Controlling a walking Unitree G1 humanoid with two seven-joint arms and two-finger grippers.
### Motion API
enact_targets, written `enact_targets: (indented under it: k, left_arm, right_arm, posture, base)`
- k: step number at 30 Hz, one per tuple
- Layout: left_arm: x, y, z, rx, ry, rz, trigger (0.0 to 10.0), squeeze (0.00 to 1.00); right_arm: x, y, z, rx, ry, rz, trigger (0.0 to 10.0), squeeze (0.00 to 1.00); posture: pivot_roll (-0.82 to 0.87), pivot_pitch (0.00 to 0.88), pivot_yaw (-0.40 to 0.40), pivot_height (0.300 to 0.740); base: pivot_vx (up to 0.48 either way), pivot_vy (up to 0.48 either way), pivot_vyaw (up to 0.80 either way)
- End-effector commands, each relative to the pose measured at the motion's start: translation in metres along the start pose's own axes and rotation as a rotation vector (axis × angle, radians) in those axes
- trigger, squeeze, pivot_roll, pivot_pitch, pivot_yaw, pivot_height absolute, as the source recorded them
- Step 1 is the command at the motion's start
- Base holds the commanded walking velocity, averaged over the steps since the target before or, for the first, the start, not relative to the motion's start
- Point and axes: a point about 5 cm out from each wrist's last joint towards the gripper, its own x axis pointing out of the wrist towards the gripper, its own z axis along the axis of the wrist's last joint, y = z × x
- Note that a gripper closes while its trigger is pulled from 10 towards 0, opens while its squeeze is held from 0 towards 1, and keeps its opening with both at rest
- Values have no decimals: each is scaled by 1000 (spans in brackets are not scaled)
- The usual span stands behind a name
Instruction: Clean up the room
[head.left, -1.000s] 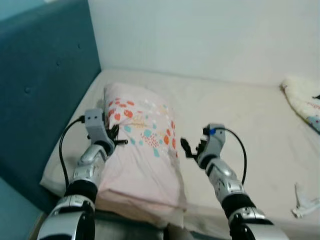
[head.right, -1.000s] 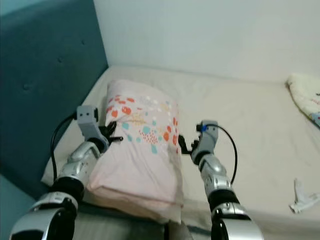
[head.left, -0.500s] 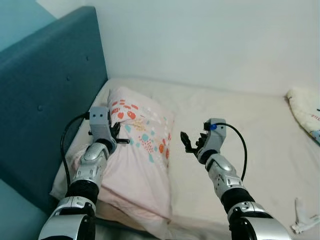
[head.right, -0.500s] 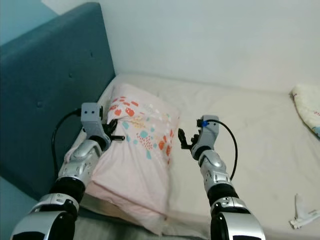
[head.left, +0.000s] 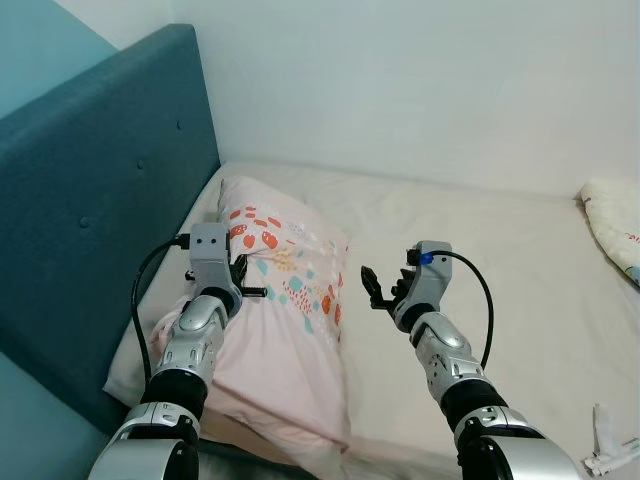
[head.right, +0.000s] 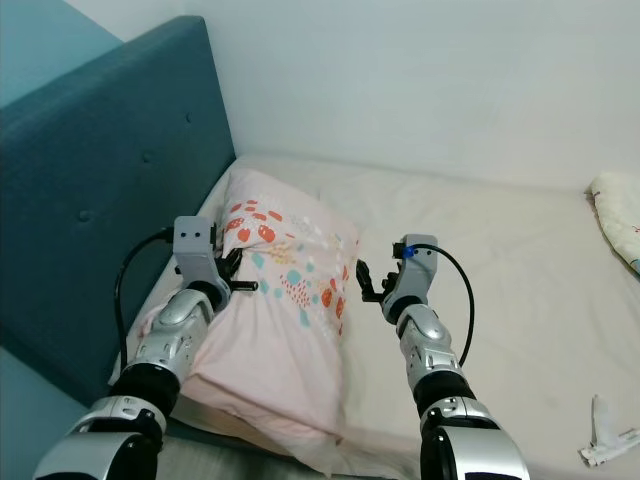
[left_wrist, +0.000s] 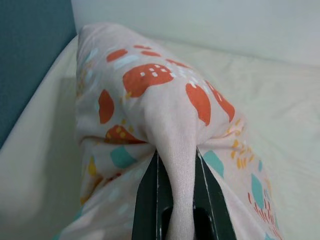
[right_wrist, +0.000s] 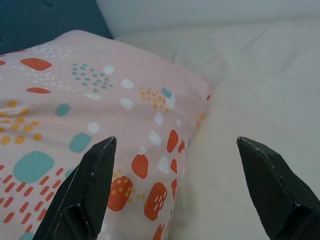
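Observation:
A pale pink pillow (head.left: 285, 300) with orange, teal and white spots lies on the cream bed sheet (head.left: 500, 250), close to the blue headboard (head.left: 90, 200). My left gripper (head.left: 244, 283) is shut on a fold of the pillow's cloth; in the left wrist view the fabric (left_wrist: 175, 150) is pinched between the two black fingers (left_wrist: 147, 195). My right gripper (head.left: 375, 292) hovers open just off the pillow's right edge, and the right wrist view has the pillow (right_wrist: 90, 115) ahead of its spread fingertips (right_wrist: 95, 175).
The white wall (head.left: 420, 80) runs behind the bed. A second patterned pillow or quilt (head.left: 612, 215) lies at the far right. A small white scrap (head.left: 607, 440) sits on the sheet near the front right. Bare mattress stretches to the right of the pillow.
The camera has risen and tilted, showing more headboard. The pillow has been drawn up towards the headboard by my left gripper; my right gripper stays open beside it.

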Motion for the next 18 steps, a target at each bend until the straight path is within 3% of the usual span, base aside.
enact_targets:
  k: [1, 12, 18]
  left_arm:
    - [7, -1, 26, 28, -111, 0, 10000, 0]
    - [13, -14, 35, 12, -137, -35, 10000, 0]
    - [11, -24, 30, 52, -134, -77, 10000, 0]
  right_arm:
    - [0, 3, -3, 15, -5, 2, 10000, 0]
    - [-1, 0, 0, 19, -26, -12, 10000, 0]
    - [-1, -1, 1, 18, -33, -14, 10000, 0]
  posture:
    - [-150, 0, 2, 740]
    - [-164, 0, 9, 740]
    - [-170, 0, 9, 740]
  base:
    - [0, 454, 0]
    - [0, 460, 0]
    - [0, 0, 0]
